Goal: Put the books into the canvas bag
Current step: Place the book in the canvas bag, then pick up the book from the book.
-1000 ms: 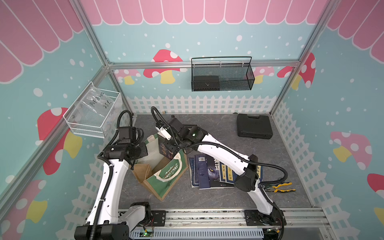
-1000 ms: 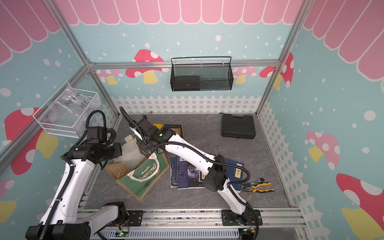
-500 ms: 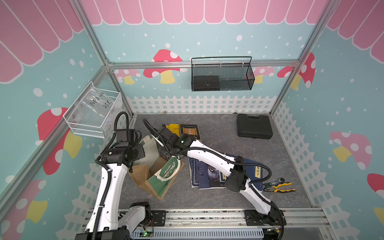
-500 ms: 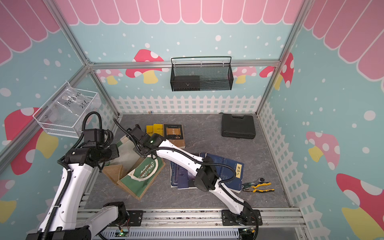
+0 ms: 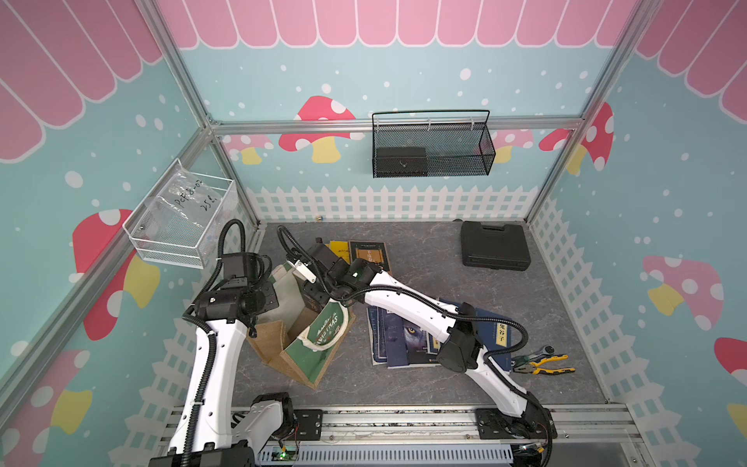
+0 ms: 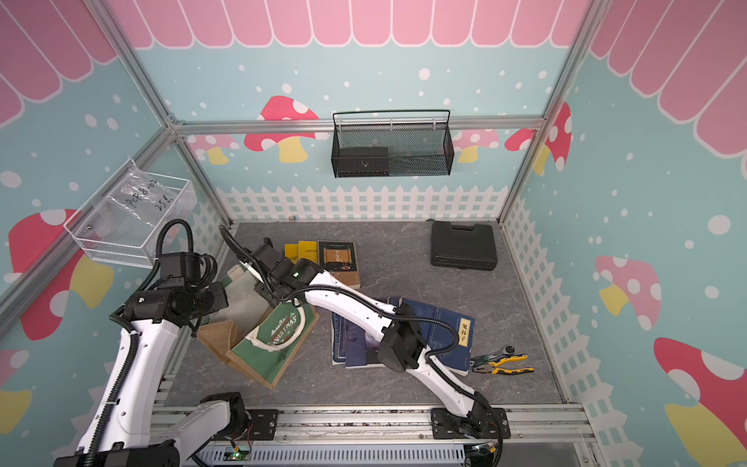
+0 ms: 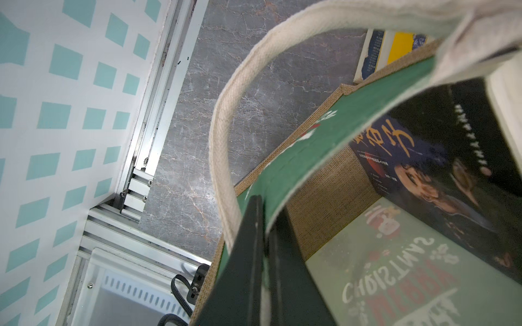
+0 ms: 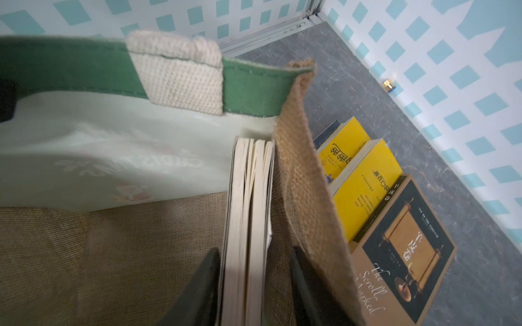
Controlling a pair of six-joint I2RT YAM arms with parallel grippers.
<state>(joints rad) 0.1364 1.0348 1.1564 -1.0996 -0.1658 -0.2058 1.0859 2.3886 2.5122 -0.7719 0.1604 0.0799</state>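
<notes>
Change vs. one second ago: the right arm has dropped and swung left, so the right end effector [image 5: 312, 294] now sits in the mouth of the canvas bag [image 5: 323, 356]. The yellow books [image 5: 338, 251] and brown book [image 5: 370, 255], covered by the arm then, are now in sight. The left arm has shifted slightly left.

Top views: the bag stands open on the tabletop [image 5: 424, 279] at the front left, green panel turned toward the front right. The left end effector [image 5: 270, 300] is at the bag's far rim. Navy books [image 6: 442, 323] and the wolf-eye book [image 5: 408, 332] lie flat just beside the bag, under the right arm. The black mesh basket [image 6: 392, 149] on the back wall holds a dark box [image 5: 400, 155]. The white wire basket [image 6: 129, 220] on the left wall holds a clear plastic pouch [image 5: 182, 202]. Black case [image 5: 495, 246] at the back right, pliers [image 5: 545, 362] at the front right.

Left wrist: the left end effector [image 7: 265, 240] is clamped tight on the bag's green rim, beside the white handle [image 7: 223, 135]. Inside, a dark-covered book [image 7: 440, 180] leans on the jute side wall.

Right wrist: the right end effector [image 8: 251, 276] is narrowly parted, its fingers [image 8: 203, 285] either side of two paperbacks [image 8: 248, 211]. These stand on edge in the bag against the jute wall. One finger is close against the pages, with a gap at the other. The yellow and brown books lie on the tabletop just outside that wall
</notes>
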